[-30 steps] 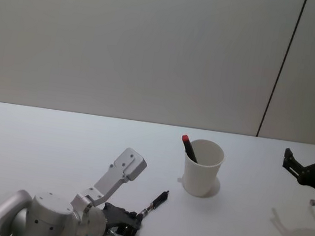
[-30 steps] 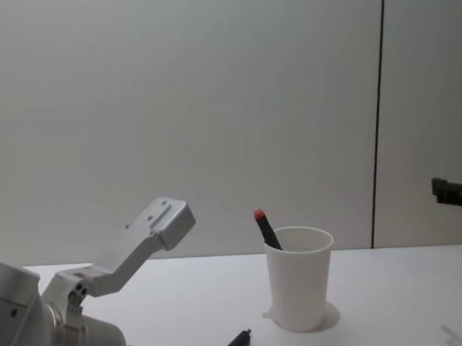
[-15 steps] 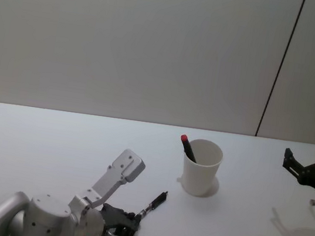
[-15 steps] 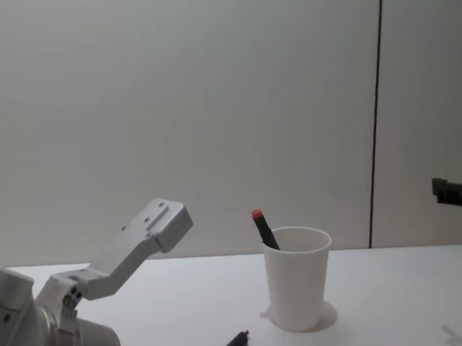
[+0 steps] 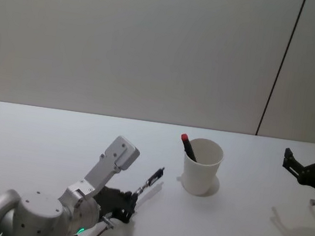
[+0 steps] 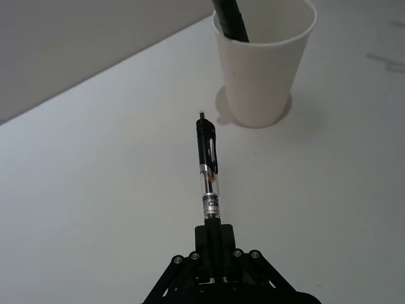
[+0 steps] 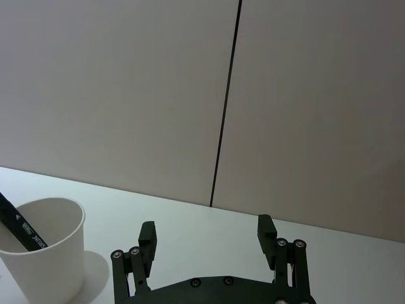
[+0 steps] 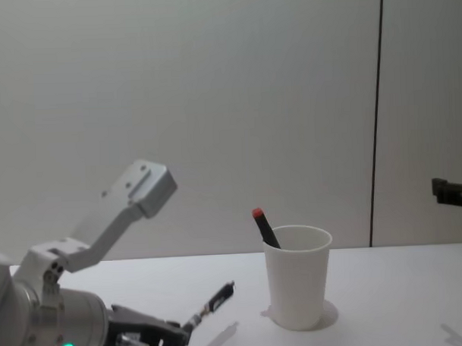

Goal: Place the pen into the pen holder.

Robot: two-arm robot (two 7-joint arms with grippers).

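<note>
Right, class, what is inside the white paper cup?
A black pen with a red end leans on the rim of the paper cup, top sticking out. The cup wall hides its lower part and the cup's bottom. The left gripper holds a second pen outside it.

left gripper (image 5: 131,201) raised, pen (image 5: 149,182) lifted
</note>
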